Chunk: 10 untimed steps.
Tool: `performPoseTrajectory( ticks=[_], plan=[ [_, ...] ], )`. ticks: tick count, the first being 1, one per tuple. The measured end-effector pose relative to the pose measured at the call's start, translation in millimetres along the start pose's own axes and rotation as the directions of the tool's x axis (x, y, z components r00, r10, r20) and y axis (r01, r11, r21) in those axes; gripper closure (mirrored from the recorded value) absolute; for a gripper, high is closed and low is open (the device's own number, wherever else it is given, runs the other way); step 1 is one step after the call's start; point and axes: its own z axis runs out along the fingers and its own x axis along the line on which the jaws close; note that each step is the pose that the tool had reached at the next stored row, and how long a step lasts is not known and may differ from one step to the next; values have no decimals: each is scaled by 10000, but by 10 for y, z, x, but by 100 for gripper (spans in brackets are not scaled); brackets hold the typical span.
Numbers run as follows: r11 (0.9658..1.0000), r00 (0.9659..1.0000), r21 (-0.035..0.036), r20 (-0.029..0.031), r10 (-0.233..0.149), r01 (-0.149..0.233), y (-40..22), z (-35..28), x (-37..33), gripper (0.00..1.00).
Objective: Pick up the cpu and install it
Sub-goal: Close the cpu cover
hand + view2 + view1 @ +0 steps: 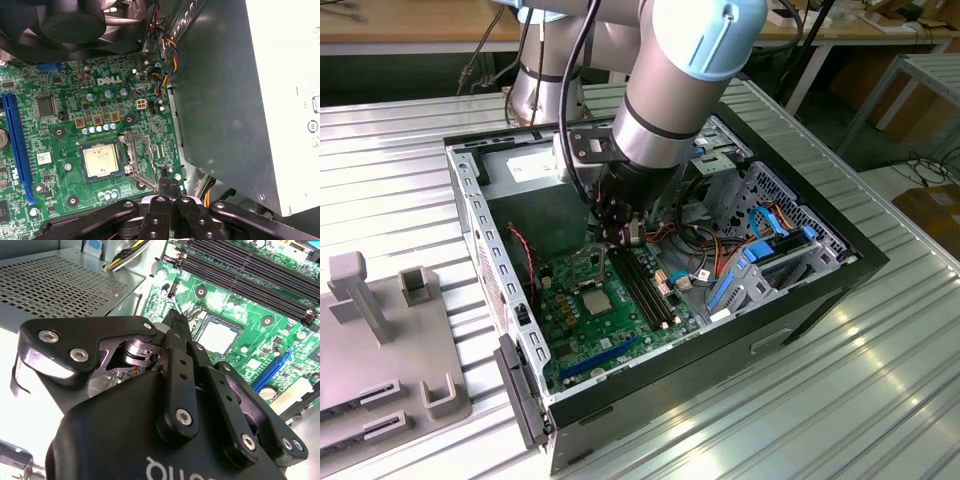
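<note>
The cpu point(101, 160), a small square chip with a pale silver face, sits in the motherboard point(60, 130) socket; beside it the end effector point(169, 186) hovers, fingers pressed together, empty.

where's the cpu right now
The cpu lies in its socket on the green motherboard, beside the opened metal socket frame, with the shut end effector just past that frame.

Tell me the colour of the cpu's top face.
Silver-grey metal; the cpu shows best in the first wrist view, seated in its socket.
</note>
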Motion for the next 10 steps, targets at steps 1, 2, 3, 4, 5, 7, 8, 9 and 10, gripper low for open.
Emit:
performPoseTrajectory(
  ticks=[1,2,3,4,5,7,8,9,10],
  plan=[
    [10000,10000,0,-1,0,0,-1,-1,4,89],
    [10000,10000,-1,-1,0,0,-1,-2,7,89],
    [10000,10000,0,-1,0,0,-2,-2,10,89],
    [10000,10000,0,-1,0,0,-2,-3,14,89],
    [10000,10000,0,0,0,0,-3,-3,17,89],
    [10000,10000,0,-1,1,-1,-5,-6,31,89],
    [10000,10000,0,0,0,0,-5,-6,34,89],
    [10000,10000,0,-1,0,0,-6,-7,37,89],
    [10000,10000,-1,-1,0,0,-6,-7,40,89]
  ],
)
